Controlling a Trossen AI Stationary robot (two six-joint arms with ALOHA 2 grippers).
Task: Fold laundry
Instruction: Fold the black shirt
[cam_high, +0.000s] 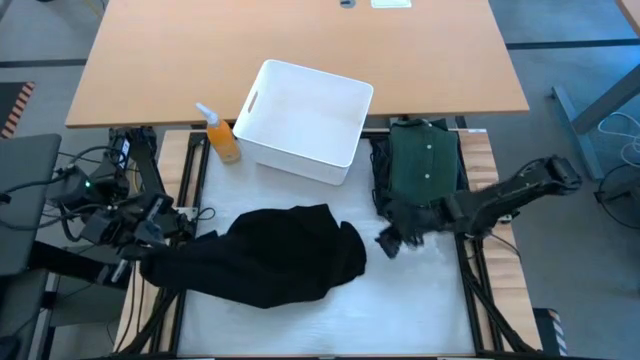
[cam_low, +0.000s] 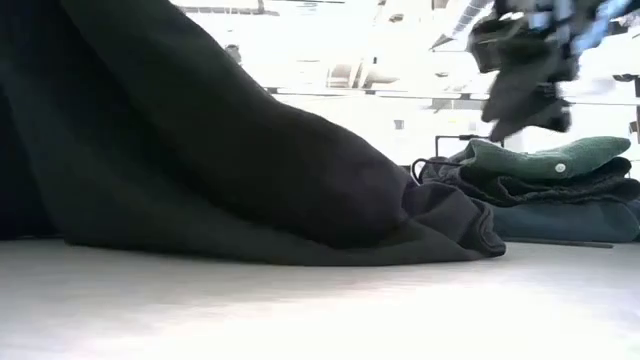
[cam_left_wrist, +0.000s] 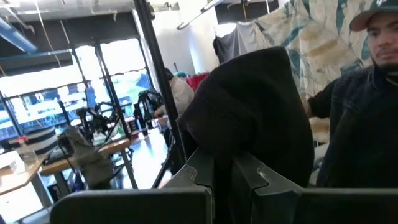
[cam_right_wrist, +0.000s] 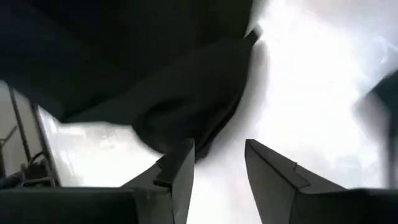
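Observation:
A black garment (cam_high: 270, 255) lies spread over the middle of the table and fills the left of the low view (cam_low: 200, 150), rising toward its left end. My left gripper (cam_high: 152, 238) is at that left end, shut on the cloth (cam_left_wrist: 227, 171). A folded stack with a dark green buttoned shirt (cam_high: 425, 165) on top rests at the right far side (cam_low: 550, 160). My right gripper (cam_high: 390, 240) hovers above the table (cam_low: 520, 90) between the stack and the black garment, open (cam_right_wrist: 217, 168), with dark cloth just beyond its fingers. My left gripper pinches the black garment's left end (cam_left_wrist: 249, 124) between its two fingers, coming from the table's left. That end is raised off the table and bunches up past the fingertips. The rest of the garment (cam_low: 300, 200) lies on the table.
A white plastic bin (cam_high: 300, 160) stands at the far middle, with an orange spray bottle (cam_high: 222, 135) to its left. A wooden table lies beyond. Bare white table (cam_high: 400, 310) shows at the near right. A person (cam_left_wrist: 360, 112) stands in the room behind.

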